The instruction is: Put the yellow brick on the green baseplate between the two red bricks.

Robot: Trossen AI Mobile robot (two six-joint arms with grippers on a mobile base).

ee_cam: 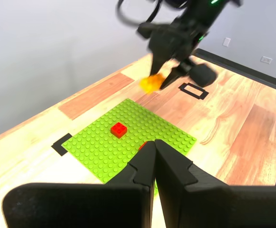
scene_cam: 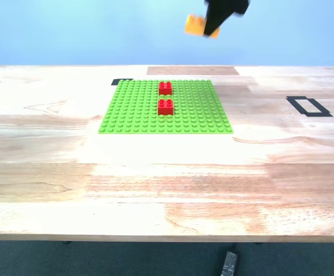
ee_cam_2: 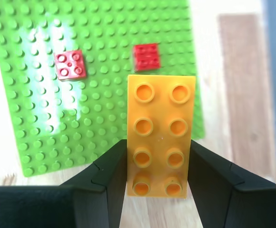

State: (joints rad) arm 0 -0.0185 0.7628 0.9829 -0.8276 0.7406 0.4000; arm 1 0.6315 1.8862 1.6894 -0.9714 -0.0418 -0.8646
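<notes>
Gripping the yellow brick (ee_cam_2: 160, 140) by its long sides, my second hand (ee_cam_2: 158, 173) is hanging high above the far edge of the counter (scene_cam: 167, 184), studs facing the wrist camera. Eight round studs in two rows are showing on the oblong, yellow-orange piece, its lower end lying between the black fingers (ee_cam_2: 110, 166) while the rest is jutting out past them. In the exterior view the brick (scene_cam: 194, 24) is showing against the blue wall, clear of everything below.

Lying flat on the pale wooden counter, the green plate (scene_cam: 166, 107) is carrying two red bricks, one (scene_cam: 165, 88) near the far edge and one (scene_cam: 165, 107) nearer the middle, in line and apart, with bare studs between them. Nothing is blocking that gap.

Black tape marks are sitting on the counter: a small one (scene_cam: 121, 81) at the plate's far corner on the exterior view's left and a rectangular outline (scene_cam: 308, 106) well off toward that view's right. A darker wood patch (scene_cam: 192, 71) is lying just beyond the plate.

My first hand (ee_cam: 153, 156) is hovering clenched and empty, fingertips touching, looking across the plate (ee_cam: 104, 147) toward the second arm (ee_cam: 181, 33).
</notes>
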